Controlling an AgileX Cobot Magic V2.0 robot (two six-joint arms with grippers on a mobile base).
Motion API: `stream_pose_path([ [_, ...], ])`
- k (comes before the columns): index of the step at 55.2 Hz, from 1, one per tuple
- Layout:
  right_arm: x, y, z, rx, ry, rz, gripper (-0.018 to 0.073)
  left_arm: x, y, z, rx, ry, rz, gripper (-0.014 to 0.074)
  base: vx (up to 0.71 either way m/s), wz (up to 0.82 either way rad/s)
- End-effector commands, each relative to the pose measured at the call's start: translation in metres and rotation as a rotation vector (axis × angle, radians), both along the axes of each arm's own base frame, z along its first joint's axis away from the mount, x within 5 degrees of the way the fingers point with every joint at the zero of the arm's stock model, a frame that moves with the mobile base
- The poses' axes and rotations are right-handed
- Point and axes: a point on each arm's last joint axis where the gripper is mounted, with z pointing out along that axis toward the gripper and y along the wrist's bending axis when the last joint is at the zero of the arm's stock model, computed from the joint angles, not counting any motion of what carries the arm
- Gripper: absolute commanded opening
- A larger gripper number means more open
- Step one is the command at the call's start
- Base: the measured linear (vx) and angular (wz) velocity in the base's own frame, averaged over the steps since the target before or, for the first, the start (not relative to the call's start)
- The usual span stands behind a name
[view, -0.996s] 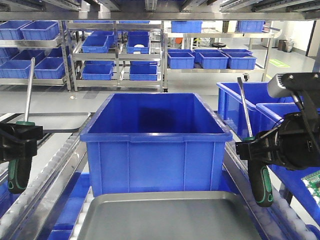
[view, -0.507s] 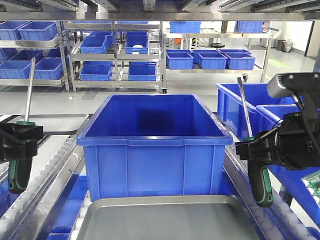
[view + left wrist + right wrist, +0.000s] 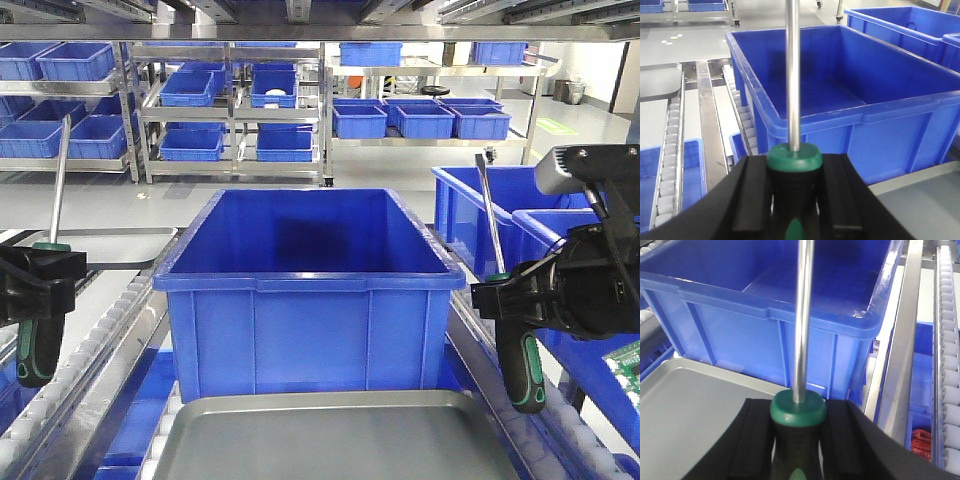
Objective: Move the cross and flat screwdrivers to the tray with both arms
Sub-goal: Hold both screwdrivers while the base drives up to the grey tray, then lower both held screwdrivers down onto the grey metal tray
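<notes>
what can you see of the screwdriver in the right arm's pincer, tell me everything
The right screwdriver has a chunky black-and-green handle, a green collar and a long thin bright steel shaft. It is held nearly upright, shaft up and leaning slightly left, handle hanging below. The right pincer is shut on the handle top just under the collar. It hangs right of the blue crate, above the conveyor edge, beside the grey tray, not in it. Tip type is unreadable.

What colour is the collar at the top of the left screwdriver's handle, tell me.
Green, above a black grip; the left wrist view shows the collar best.
</notes>
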Motion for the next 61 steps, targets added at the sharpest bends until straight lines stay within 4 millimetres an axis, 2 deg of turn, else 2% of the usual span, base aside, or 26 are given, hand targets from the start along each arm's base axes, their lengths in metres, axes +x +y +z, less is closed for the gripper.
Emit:
stream_pose_path([
  [1,-0.004,-0.002,0.025,0.051,-0.127,-0.020,-0.0008,-0.004,0.002,0.025,-0.060,-0.135,0.026,0.0003,0.00,0.00],
  [8,-0.003,0.001,0.003,0.093,-0.056,-0.023,-0.0008,0.002,-0.008,0.014,-0.074,-0.051,-0.016,0.0003,0.00,0.00],
  [13,-0.002,0.002,-0.023,0.120,0.000,-0.040,-0.0008,0.008,-0.028,-0.004,-0.078,0.071,-0.096,0.0003,0.00,0.00],
  [18,-0.001,0.003,-0.041,0.143,0.011,-0.047,-0.0008,0.016,-0.050,-0.020,-0.089,0.155,-0.160,0.0003,0.00,0.00],
  [30,0.013,0.015,-0.060,0.193,0.053,0.031,-0.0007,0.034,-0.091,-0.052,-0.173,0.264,-0.214,0.0005,0.00,0.00],
  [40,0.021,0.028,-0.084,0.181,0.167,0.169,0.0003,0.044,-0.107,-0.074,-0.243,0.366,-0.209,0.0029,0.00,0.00],
  [51,0.033,0.033,-0.105,0.218,0.253,0.160,0.0102,0.054,-0.114,-0.093,-0.284,0.447,-0.189,0.0157,0.00,0.00],
  [61,0.035,0.035,-0.112,0.241,0.299,0.148,0.0305,0.054,-0.116,-0.099,-0.287,0.488,-0.196,0.0356,0.00,0.00],
])
